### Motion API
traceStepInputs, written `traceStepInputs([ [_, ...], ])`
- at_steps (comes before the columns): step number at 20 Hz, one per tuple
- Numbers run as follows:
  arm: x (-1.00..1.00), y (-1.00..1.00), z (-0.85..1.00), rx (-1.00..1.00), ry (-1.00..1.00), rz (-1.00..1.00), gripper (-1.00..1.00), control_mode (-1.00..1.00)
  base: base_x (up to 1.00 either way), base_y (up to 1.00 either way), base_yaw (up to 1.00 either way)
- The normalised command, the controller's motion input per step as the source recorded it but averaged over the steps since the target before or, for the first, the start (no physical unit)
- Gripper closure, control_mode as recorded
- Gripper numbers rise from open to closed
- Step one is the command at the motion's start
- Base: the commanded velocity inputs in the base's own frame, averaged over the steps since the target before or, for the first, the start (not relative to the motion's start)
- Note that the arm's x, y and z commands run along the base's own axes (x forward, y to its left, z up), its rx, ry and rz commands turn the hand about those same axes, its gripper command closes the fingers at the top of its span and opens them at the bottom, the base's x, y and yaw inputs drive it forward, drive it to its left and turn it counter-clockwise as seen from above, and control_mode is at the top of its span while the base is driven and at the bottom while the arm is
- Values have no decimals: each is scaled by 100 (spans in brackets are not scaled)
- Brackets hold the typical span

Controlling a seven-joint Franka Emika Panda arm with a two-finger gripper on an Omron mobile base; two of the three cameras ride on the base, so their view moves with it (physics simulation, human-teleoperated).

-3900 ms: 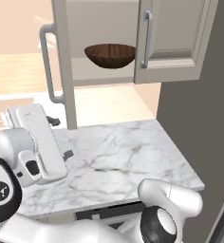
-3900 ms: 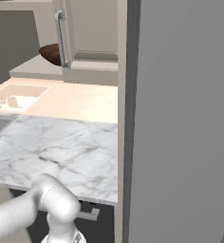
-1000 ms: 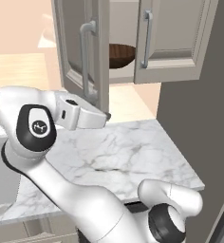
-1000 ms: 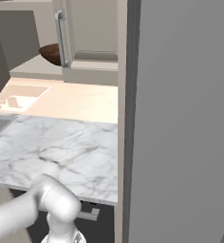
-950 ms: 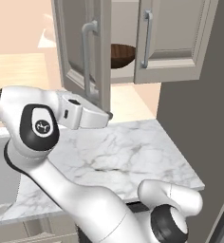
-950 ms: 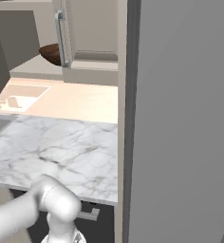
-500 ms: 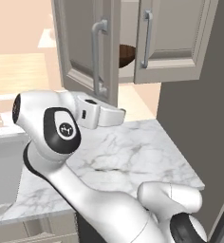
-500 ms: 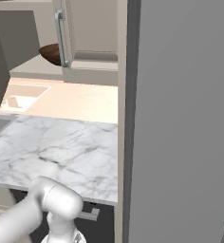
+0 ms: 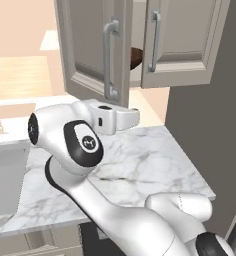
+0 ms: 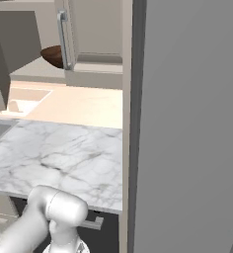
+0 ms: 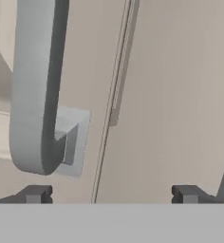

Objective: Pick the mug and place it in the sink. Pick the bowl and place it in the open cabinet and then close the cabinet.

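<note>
Left base view: the cabinet has its left door swung nearly shut, the wooden bowl showing in the remaining gap on the inner shelf. The arm's hand presses at the door's lower edge, above the marble counter.

Right base view: the bowl sits back from the shelf's front edge.

Hand view: the gripper is spread wide, empty, facing the door panel beside the bar handle. A glancing push could slip off the edge, or a finger could snag the handle.

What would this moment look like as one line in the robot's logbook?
stage: closing cabinet | bowl: inside cabinet | left door: partly shut | end effector: open, facing door by handle, holding nothing
</note>
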Motion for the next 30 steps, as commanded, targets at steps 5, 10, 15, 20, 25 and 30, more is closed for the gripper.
traceStepInputs([
  [5, 36, -8, 0, -9, 0, 13, -100, -100, 0, 0, 0],
  [10, 35, -23, 0, -3, 0, 13, -100, -100, 0, 0, 0],
  [15, 38, -48, 0, 0, 3, 18, -100, -100, 0, 0, 0],
  [20, 33, -44, 0, 0, 0, 19, -100, -100, 0, 0, 0],
  [25, 37, -37, 0, 0, -3, 21, -100, -100, 0, 0, 0],
  [30, 28, -36, 0, 0, -7, 20, -100, -100, 0, 0, 0],
])
